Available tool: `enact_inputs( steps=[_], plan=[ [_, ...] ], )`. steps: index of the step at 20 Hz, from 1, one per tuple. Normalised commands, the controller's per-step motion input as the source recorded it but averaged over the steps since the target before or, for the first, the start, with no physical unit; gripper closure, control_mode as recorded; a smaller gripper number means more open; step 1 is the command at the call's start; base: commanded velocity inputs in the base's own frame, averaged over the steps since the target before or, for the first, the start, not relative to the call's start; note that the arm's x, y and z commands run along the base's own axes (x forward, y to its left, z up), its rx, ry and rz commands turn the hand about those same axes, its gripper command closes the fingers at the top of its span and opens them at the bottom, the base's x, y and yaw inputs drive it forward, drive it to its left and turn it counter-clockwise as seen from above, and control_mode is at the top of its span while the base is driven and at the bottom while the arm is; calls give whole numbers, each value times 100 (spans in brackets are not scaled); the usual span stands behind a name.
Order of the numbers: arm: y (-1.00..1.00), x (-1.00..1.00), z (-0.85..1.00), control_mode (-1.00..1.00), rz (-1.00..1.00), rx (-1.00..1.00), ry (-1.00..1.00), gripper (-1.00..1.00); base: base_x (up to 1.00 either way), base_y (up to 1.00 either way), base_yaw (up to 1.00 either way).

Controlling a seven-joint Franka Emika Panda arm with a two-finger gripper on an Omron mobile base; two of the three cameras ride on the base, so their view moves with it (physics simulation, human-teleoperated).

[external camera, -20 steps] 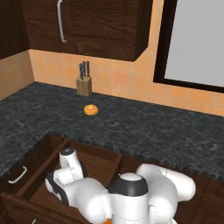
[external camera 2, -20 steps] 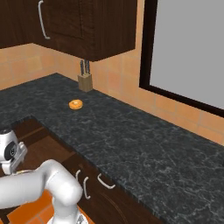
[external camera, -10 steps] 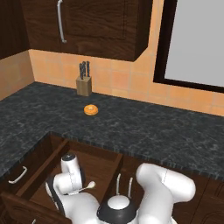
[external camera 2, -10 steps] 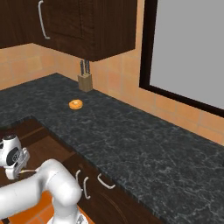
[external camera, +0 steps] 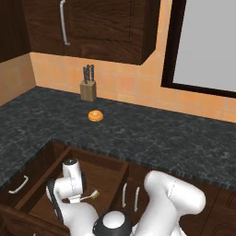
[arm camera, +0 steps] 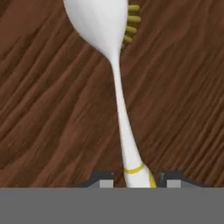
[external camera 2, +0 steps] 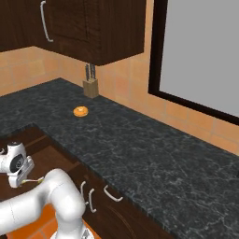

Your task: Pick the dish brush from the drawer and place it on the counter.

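The dish brush [arm camera: 118, 87] is held in my gripper, just above the wooden bottom of the open drawer [external camera: 103, 171]. Its white head and yellow bristles point away from the hand. The yellow-ringed handle end sits between my fingertips [arm camera: 101, 179]. My gripper [arm camera: 137, 180] is closed on the handle. In the left base view my gripper [external camera: 74, 198] hangs down inside the drawer, and the dish brush [external camera: 91, 195] pokes out to its right. In the right base view the gripper [external camera 2: 21, 179] is over the drawer [external camera 2: 46, 156], below the edge of the black stone counter [external camera 2: 140, 144].
A round orange item [external camera: 95, 115] and a knife block [external camera: 88, 87] stand on the counter [external camera: 156, 136] towards the back wall. Dark wall cabinets [external camera: 101, 23] hang above. Narrow drawer fronts with small silver handles [external camera: 130, 197] are beside the open drawer.
The hand has dropped lower into the drawer and the arm's elbow has folded down. The dish brush has turned and moved with the gripper.
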Motion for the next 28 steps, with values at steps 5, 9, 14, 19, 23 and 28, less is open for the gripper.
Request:
enact_inputs(
  steps=[5,9,14,19,23,28],
  plan=[
    [19,-47,-1,-100,0,0,-9,100,0,0,0],
    [0,-100,100,-100,0,0,-22,100,0,0,0],
    [-27,-48,100,-100,0,0,-17,100,0,0,0],
    [-77,9,96,-100,0,0,-8,100,0,0,0],
    [-80,16,100,-100,0,0,-8,100,0,0,0],
    [-93,40,88,-100,0,11,-9,100,0,0,0]
  ],
)
